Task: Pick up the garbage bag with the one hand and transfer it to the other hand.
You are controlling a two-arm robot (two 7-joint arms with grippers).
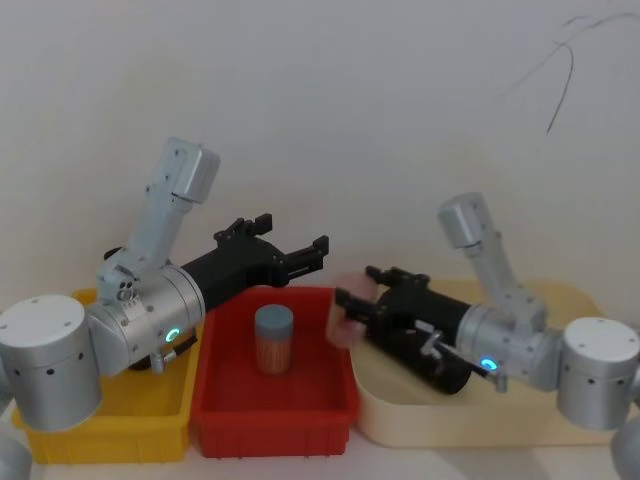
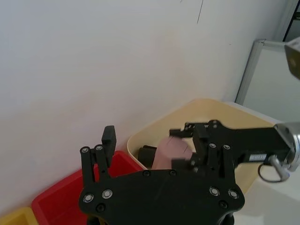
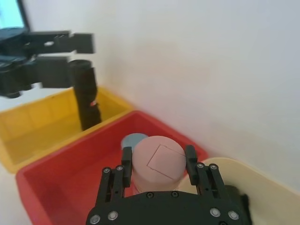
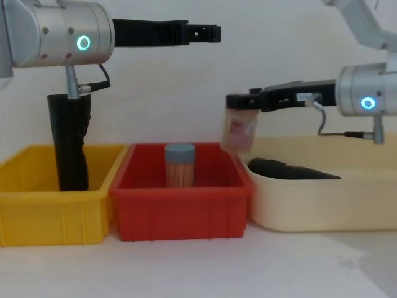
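Garbage bag (image 4: 291, 169) lies on its side in the cream tray (image 4: 322, 205), well below my right arm, and neither pincer is touching it. My right pincer (image 3: 158, 153) is closed on a pink-capped jar (image 4: 239, 130) instead, holding it near the seam between the red bin (image 4: 180, 214) and the tray. That is the main hazard as I judge it: with the jar in that grip, the right side cannot receive the bag, and if the jar slips it could drop onto the bin's rim or onto the blue-capped jar (image 4: 180, 164) standing inside. My left pincer (image 1: 295, 240) is spread open and holds nothing. A second risk is grabbing the wrong item, since a straighter black roll (image 4: 69, 149) stands upright in the yellow bin (image 4: 37, 217) right under my left arm and looks much like the bag. Reaching for the real one means crossing toward the right arm, so a collision is possible. As for pose, my left arm reaches forward, high and roughly level, its pincer above the red bin's far edge; my right arm reaches across the tray toward the left, also about level, lower than the left.
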